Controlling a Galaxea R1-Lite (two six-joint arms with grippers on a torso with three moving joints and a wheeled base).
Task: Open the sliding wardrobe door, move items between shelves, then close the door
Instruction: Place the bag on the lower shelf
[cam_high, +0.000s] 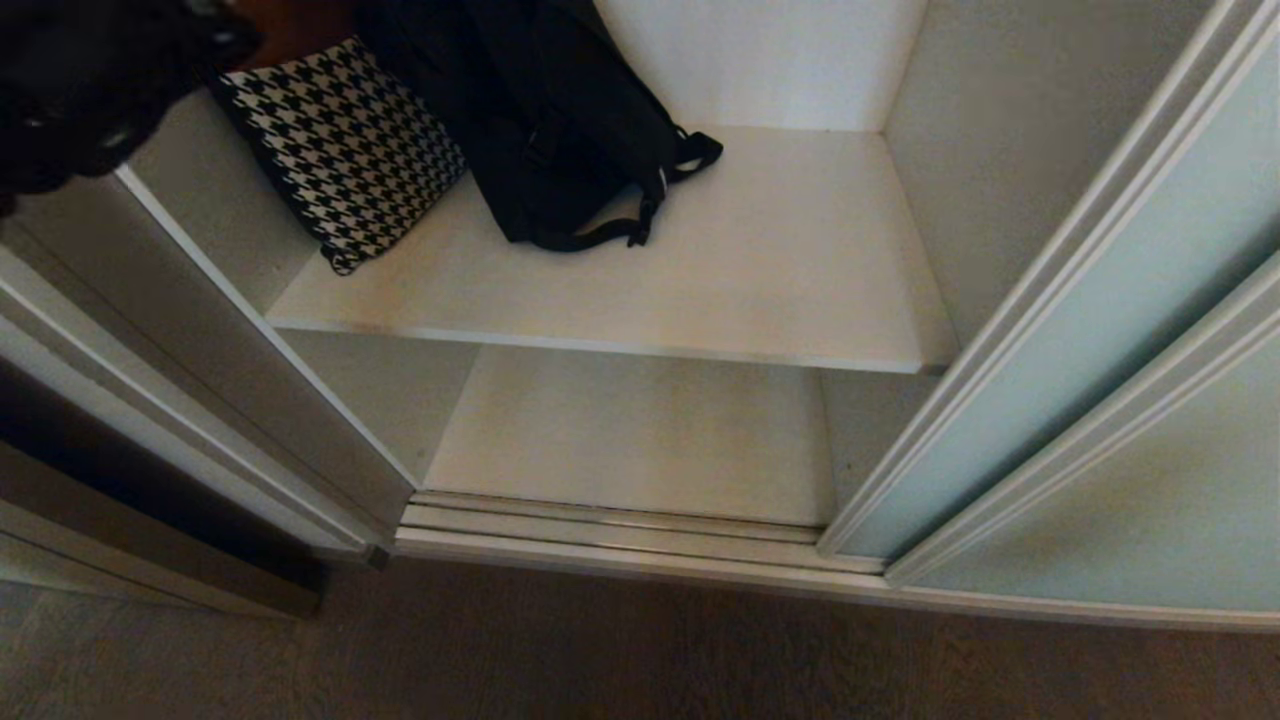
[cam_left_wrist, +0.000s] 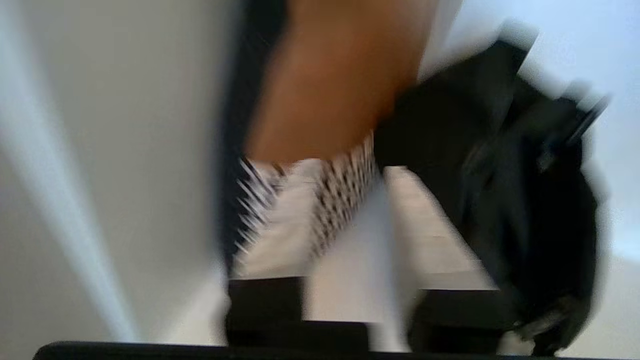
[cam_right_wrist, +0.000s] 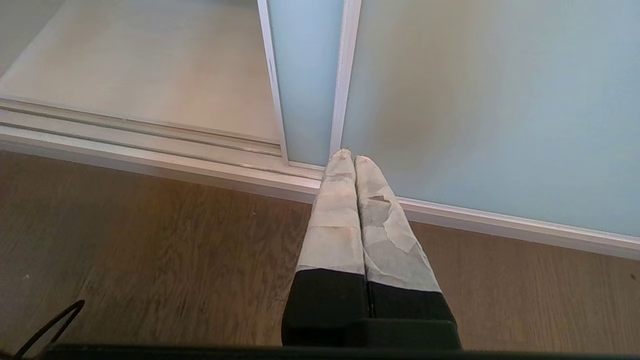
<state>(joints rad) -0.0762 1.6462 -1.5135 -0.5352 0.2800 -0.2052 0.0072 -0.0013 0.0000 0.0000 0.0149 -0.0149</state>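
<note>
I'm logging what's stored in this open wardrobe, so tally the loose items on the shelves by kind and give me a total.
Black fabric bag: 1, on the upper shelf
Houndstooth cushion: 1, on the same shelf, propped against the side wall beside the bag
Items on the lower shelf: 0
Total: 2

Brown wood-grain floor (cam_high: 620, 650) along 6 o'clock. Pale metal sliding track (cam_high: 610, 530) just above it. Off-white wardrobe side wall (cam_high: 990, 150) at 1 o'clock. Dark gap (cam_high: 120, 470) beside cabinet frame at 9 o'clock. Soft, even light.
</note>
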